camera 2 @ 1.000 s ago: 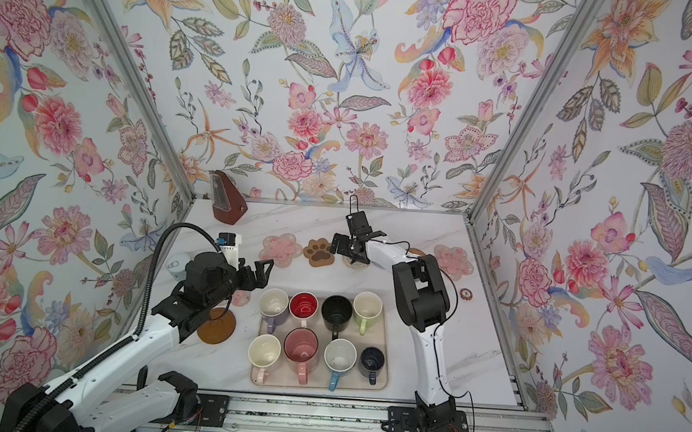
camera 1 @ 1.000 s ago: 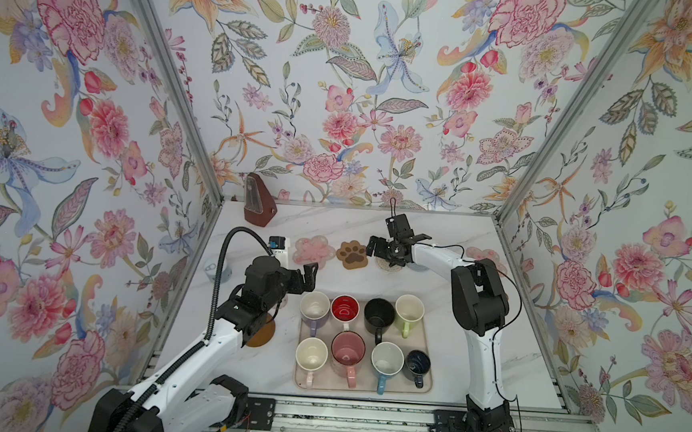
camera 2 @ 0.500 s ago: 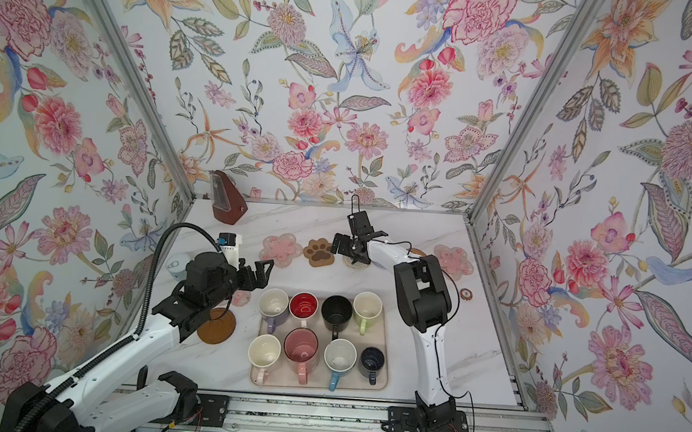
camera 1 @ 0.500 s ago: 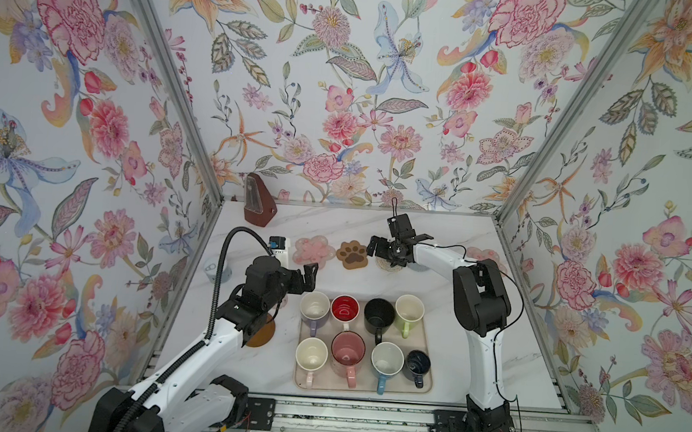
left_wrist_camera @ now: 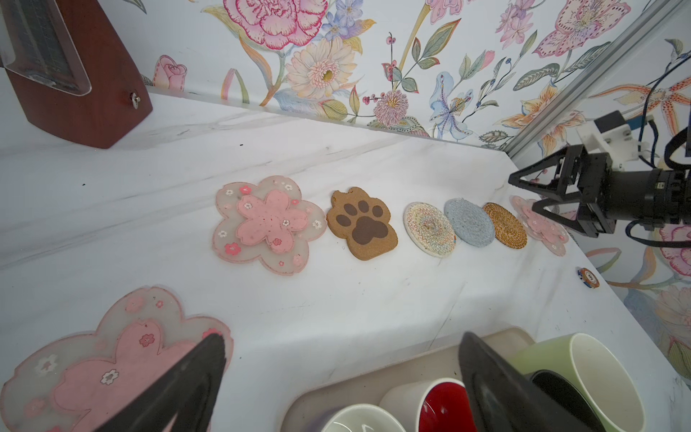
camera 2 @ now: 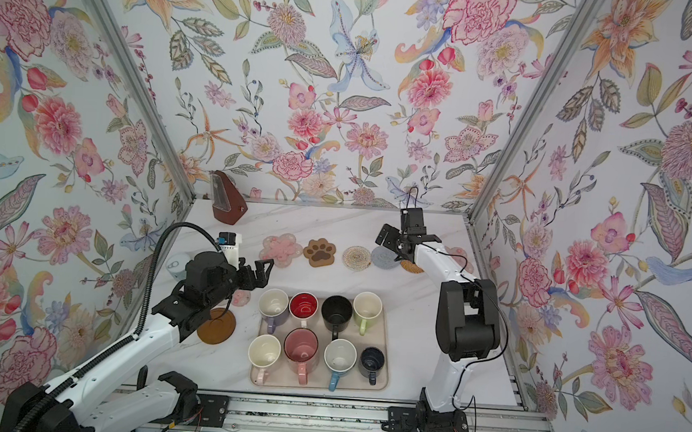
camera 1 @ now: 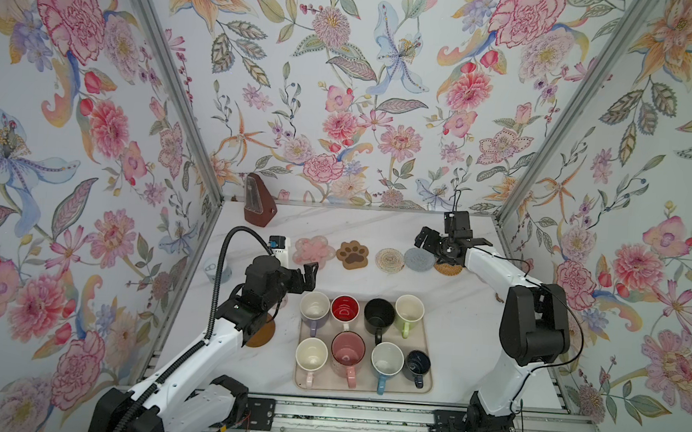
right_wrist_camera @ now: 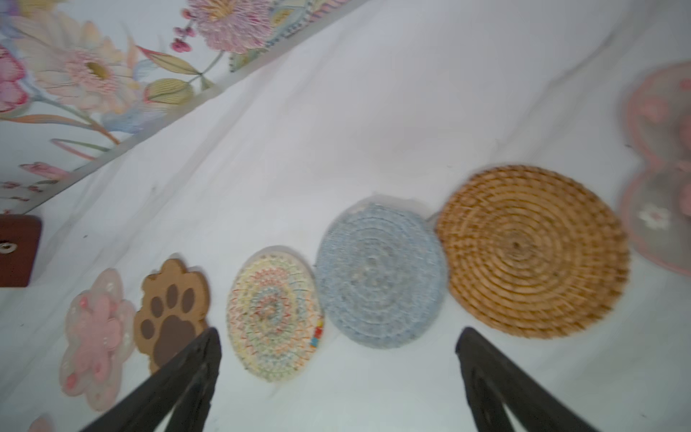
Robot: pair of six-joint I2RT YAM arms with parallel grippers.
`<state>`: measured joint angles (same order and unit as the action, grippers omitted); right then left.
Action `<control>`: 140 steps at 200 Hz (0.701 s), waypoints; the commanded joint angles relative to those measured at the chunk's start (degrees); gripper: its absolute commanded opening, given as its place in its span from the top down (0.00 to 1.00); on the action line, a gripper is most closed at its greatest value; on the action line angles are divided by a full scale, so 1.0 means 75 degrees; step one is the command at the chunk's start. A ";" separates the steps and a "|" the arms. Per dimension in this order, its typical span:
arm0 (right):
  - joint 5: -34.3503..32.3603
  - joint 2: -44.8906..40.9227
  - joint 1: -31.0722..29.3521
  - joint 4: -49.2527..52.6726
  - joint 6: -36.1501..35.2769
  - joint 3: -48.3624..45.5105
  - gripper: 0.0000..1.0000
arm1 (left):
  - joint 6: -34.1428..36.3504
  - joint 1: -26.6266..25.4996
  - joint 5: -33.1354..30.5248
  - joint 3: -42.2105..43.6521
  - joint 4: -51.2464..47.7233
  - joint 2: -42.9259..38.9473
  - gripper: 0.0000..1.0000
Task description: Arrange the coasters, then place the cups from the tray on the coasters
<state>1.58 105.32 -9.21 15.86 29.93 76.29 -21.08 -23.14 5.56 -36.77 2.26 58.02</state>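
Marble tabletop (right_wrist_camera: pixel 374 112): rattan coaster (right_wrist_camera: pixel 531 250) just beside right end effector (right_wrist_camera: pixel 338 334)

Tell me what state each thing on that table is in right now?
Left end effector, open, empty.
Right end effector, open, empty.
Cups, eight upright on the tray.
Back-row coasters, six flat in a line.
Near pink flower coaster, flat, outside the line.
Brown disc coaster, flat, outside the line.
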 commanded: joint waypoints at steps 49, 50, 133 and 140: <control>-0.0090 0.0133 0.0701 -0.0066 -0.0356 -0.0659 0.01 | -0.0095 0.0073 0.0032 -0.0206 0.0285 0.0246 0.01; -0.0080 0.0141 0.0712 -0.0071 -0.0363 -0.0652 0.01 | -0.0095 0.0073 0.0032 -0.0206 0.0285 0.0251 0.01; 0.0126 0.1147 0.0806 -0.0310 -0.0381 0.0089 0.01 | -0.0190 0.0078 -0.0044 -0.0253 0.0159 0.0140 0.01; 0.0091 0.1210 0.0813 -0.0316 -0.0353 0.0126 0.01 | -0.0189 0.0073 -0.0050 -0.0253 0.0156 0.0130 0.01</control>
<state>2.35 112.92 -3.57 14.13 27.79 74.98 -21.80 -23.14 5.58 -36.80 2.79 59.64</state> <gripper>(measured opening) 0.992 0.989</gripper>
